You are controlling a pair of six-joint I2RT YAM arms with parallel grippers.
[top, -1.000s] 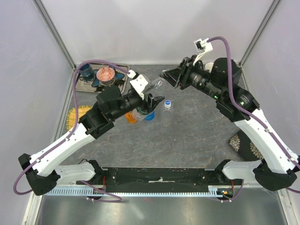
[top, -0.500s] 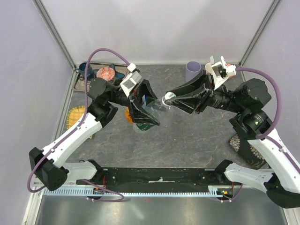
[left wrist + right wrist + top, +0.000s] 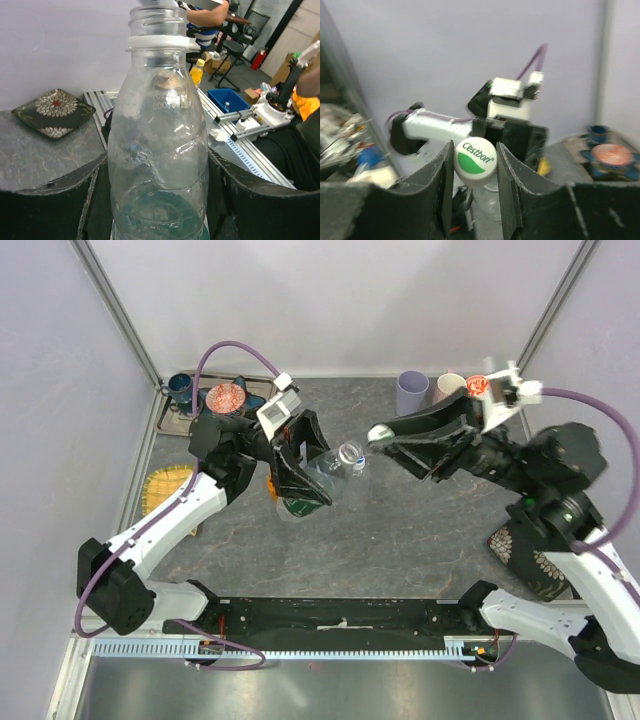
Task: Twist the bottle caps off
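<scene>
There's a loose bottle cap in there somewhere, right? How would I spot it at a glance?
Find the right arm, reaching toward the table's middle. The cap is pinched between its black fingers, near the open mouth of the clear bottle that the left arm holds. It is white with a green Cestbon logo, and sits on no bottle.

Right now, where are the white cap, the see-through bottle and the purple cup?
white cap [image 3: 474, 162]: right wrist view, on its green-and-white top.
see-through bottle [image 3: 157, 150]: left wrist view, on the middle of its body.
purple cup [image 3: 411, 402]: top view, on its side wall.
</scene>
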